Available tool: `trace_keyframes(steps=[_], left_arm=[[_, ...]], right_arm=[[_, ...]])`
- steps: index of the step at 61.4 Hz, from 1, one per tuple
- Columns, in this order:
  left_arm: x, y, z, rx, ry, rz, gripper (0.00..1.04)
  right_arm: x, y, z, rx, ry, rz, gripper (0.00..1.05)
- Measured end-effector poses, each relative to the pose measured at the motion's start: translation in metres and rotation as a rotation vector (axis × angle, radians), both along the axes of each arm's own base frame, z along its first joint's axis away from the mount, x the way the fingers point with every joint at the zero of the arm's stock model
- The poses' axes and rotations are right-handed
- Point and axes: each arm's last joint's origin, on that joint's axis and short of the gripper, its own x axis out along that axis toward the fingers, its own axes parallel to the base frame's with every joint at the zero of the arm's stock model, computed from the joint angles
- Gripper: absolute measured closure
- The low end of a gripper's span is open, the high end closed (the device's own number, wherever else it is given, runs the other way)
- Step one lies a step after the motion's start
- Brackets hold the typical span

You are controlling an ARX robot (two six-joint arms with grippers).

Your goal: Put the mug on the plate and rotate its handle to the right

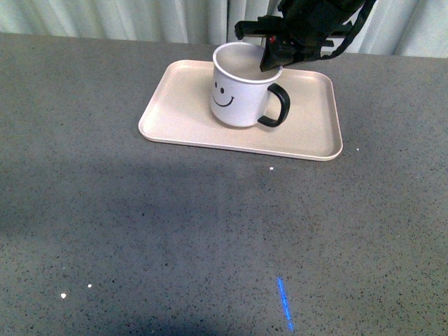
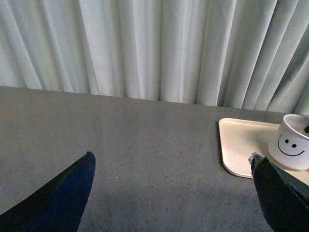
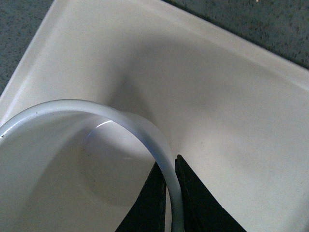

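Note:
The white mug with a black smiley face stands upright on the pale pink-beige plate in the front view. Its black handle points to the right and slightly toward me. My right gripper comes down from above and is shut on the mug's far right rim, one finger inside and one outside, as the right wrist view shows. The mug and plate also show in the left wrist view. My left gripper is open and empty above the grey table, left of the plate.
The grey speckled table stretches around the plate. A white pleated curtain hangs along the table's far edge. A blue light streak lies on the near table.

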Motion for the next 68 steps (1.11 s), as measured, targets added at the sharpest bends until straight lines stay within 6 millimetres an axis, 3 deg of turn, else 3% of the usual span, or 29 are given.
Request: trace_keyframes(steps=[24,48,68], left_arm=[[0.0,0.0,0.0,0.0,0.0,0.0,0.09],[0.0,0.0,0.0,0.0,0.0,0.0,0.09],[0.0,0.0,0.0,0.0,0.0,0.0,0.09]], right_arm=[[0.014,-0.017,0.029,-0.084,-0.117,0.419,1.03],[0.025,-0.014,0.008,-0.17,-0.074,0.657,1.03],[0.028,-0.013,0.006,-0.191,-0.09,0.746,1.03]])
